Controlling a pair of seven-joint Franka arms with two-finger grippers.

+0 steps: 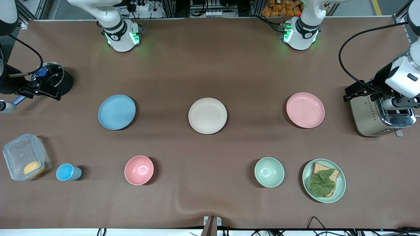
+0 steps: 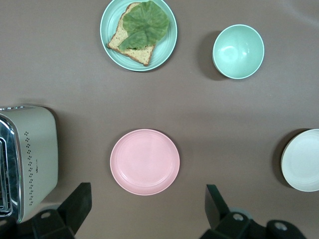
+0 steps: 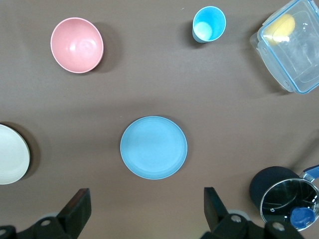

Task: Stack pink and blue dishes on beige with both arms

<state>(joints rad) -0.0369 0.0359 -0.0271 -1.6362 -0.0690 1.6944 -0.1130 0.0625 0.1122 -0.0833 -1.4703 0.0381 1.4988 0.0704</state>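
The pale pink plate (image 1: 305, 109) lies toward the left arm's end of the table, the light blue plate (image 1: 116, 112) toward the right arm's end, and the cream-beige plate (image 1: 207, 115) between them. All three are bare and apart. My left gripper (image 2: 147, 199) hangs high over the table beside the pink plate (image 2: 144, 162), open and holding nothing. High up beside the blue plate (image 3: 153, 147), my right gripper (image 3: 145, 199) is also open and holds nothing. Each wrist view catches an edge of the beige plate (image 2: 302, 160) (image 3: 11, 154).
Nearer the camera stand a pink bowl (image 1: 139, 170), a blue cup (image 1: 67, 172), a clear lidded box (image 1: 25, 157), a green bowl (image 1: 269, 172) and a green plate (image 1: 341, 186) with toast and a leaf. A toaster (image 1: 377, 114) and a black pot (image 1: 59, 80) sit at the table's ends.
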